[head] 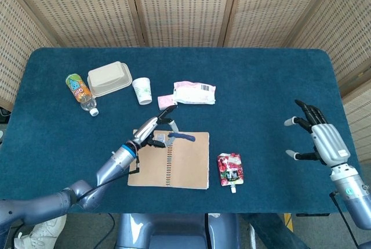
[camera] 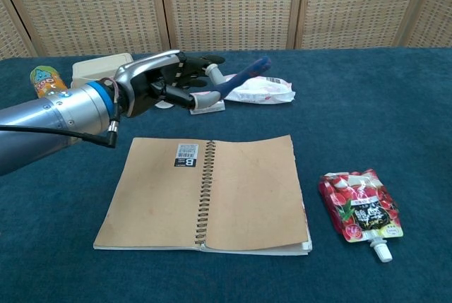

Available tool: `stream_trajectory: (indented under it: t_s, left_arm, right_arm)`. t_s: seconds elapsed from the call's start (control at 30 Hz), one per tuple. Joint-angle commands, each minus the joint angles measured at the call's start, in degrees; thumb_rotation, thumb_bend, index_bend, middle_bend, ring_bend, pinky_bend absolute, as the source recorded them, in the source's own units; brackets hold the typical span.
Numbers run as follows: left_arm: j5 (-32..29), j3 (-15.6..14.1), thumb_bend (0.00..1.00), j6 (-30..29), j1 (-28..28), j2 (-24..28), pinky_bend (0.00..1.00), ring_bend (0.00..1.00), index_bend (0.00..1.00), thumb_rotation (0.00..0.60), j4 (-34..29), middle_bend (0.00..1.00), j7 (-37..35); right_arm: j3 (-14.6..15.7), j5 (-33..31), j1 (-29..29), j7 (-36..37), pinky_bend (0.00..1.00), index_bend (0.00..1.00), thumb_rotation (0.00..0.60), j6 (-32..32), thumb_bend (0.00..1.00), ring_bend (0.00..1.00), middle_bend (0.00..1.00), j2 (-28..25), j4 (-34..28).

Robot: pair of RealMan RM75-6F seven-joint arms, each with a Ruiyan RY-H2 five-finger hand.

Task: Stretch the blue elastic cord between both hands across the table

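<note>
My left hand [head: 152, 128] hovers above the open brown notebook [head: 169, 159] and holds one end of the blue elastic cord [head: 182, 137]. The cord's free end sticks out to the right of the fingers. In the chest view the same hand [camera: 162, 80] is raised over the table, with the cord [camera: 244, 75] angled up and to the right. My right hand [head: 319, 137] is near the table's right edge with its fingers spread and nothing in it, far from the cord. The chest view does not show it.
A red pouch [head: 231, 169] lies right of the notebook. Behind are a white packet [head: 195, 93], a pink box [head: 167, 103], a paper cup [head: 142, 90], a beige lunch box [head: 109, 78] and a lying bottle [head: 80, 91]. Wicker screens stand behind the table.
</note>
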State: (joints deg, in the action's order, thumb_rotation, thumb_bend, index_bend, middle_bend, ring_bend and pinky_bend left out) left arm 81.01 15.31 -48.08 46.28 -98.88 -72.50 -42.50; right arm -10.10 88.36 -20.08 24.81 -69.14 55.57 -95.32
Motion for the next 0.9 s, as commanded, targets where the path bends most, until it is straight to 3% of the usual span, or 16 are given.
stream_trajectory:
  t_s: [0.03,0.33,0.9]
  left_arm:
    - [-1.42,1.15,0.52,1.27,1.83,-1.91,0.0,0.0,0.83,0.6,0.9,0.0,0.31]
    - [-4.96,3.74,0.53,5.56,5.82,-5.58,0.0,0.0,0.83,0.6,2.01,0.0,-4.5]
    - [-5.45,3.59,0.53,7.39,8.41,-7.65,0.0,0.0,0.83,0.6,3.33,0.0,-6.02]
  right_arm:
    - [-1.06,1.11,-2.9,2.48,0.0,0.43,0.6,2.4,0.1,0.0,0.0,-0.62,-2.61]
    - [-2.26,0.82,-9.66,-1.88,0.0,0.47,0.6,7.84,0.16,0.0,0.01,3.33,-5.21]
    - [-3.16,-4.93,-14.55,-10.19,0.0,0.52,0.6,10.68,0.25,0.0,0.0,9.03,-7.31]
